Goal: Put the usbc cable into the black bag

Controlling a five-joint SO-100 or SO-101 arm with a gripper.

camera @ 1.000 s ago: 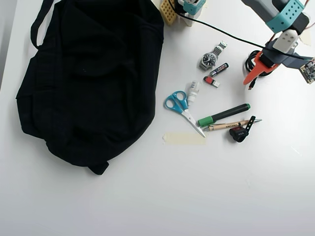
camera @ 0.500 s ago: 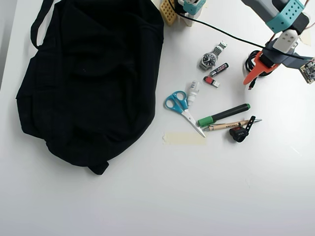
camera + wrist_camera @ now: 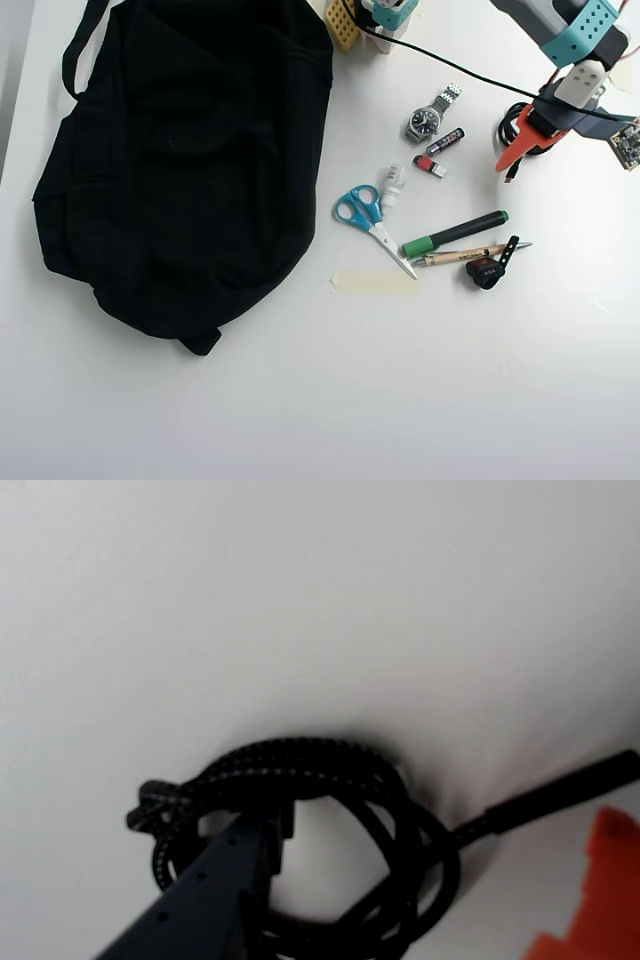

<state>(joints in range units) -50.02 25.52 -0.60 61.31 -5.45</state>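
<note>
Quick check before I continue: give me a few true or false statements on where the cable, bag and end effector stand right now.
1. The usbc cable lies coiled on the table. True.
2. The usbc cable is already inside the black bag. False: it lies on the table, far right of the bag in the overhead view.
3. The end effector is at the cable. True.
4. The scissors have red handles. False: they are blue.
5. The watch lies on the bag. False: it is on the table.
</note>
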